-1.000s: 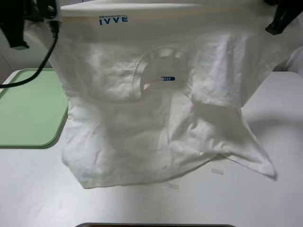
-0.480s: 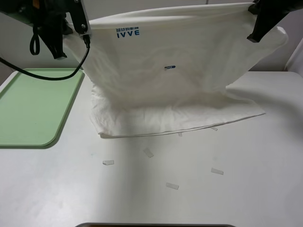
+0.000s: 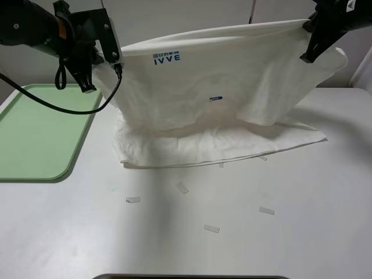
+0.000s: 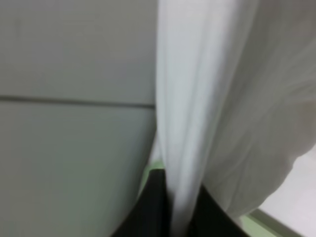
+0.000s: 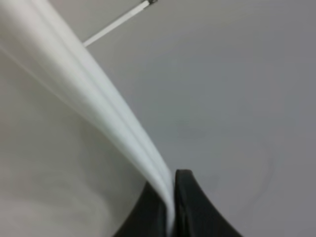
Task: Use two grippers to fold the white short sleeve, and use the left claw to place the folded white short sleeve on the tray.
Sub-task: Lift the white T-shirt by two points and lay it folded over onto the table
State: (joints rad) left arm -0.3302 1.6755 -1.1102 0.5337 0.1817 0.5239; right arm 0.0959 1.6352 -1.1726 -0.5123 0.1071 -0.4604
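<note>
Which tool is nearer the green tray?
Left. The left tool holds the shirt by the tray's far corner; the right tool holds the shirt's other end, across the table.

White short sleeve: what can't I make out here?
Exterior high: small print above IVVE on the white short sleeve too small to read.
Exterior high: the tray is cut off by the left frame edge.
Left wrist: cloth covers the left gripper pads; blurred.
Right wrist: same for the right gripper.
</note>
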